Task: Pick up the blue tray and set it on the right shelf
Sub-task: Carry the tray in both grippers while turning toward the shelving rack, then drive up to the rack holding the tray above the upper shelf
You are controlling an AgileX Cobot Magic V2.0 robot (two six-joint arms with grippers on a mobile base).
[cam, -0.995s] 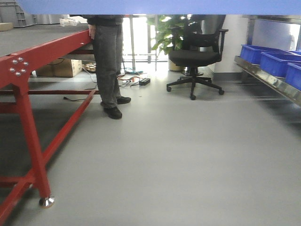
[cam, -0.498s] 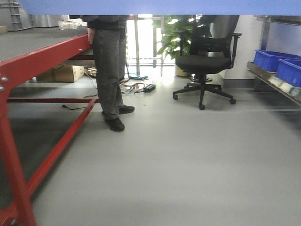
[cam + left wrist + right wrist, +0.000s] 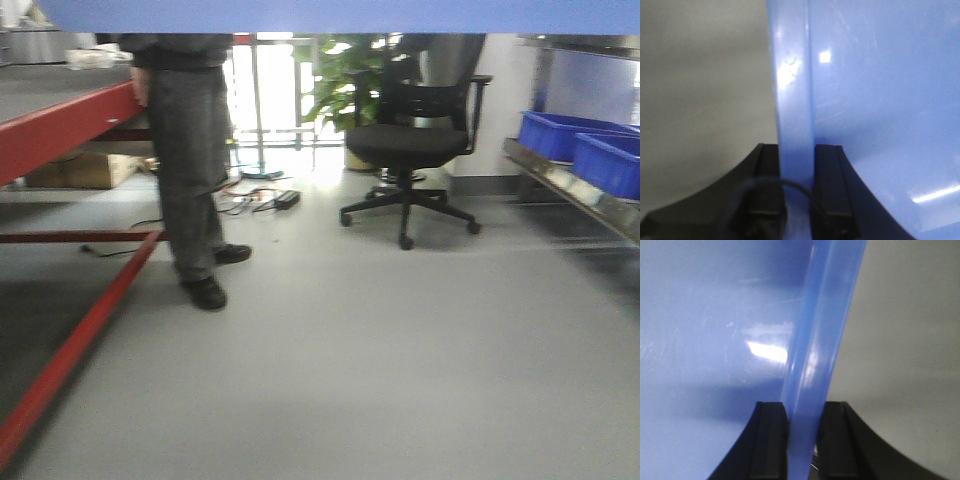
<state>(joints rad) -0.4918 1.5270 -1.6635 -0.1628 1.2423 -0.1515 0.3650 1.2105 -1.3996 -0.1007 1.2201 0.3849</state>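
Left pincer [image 3: 797, 157] is clamped on one rim of the blue tray [image 3: 880, 100] and the right pincer [image 3: 802, 412] on the opposite rim, so the tray hangs between the arms. Past the red bench [image 3: 60, 125], a standing person [image 3: 190, 150] and an office chair [image 3: 410, 140], the right shelf [image 3: 565, 185] lies at far right, carrying dark blue bins [image 3: 600, 155]. Both grips are thin pinches on glossy plastic, so a base jolt or uneven arm motion could slip a rim, and the bins may crowd the landing spot.
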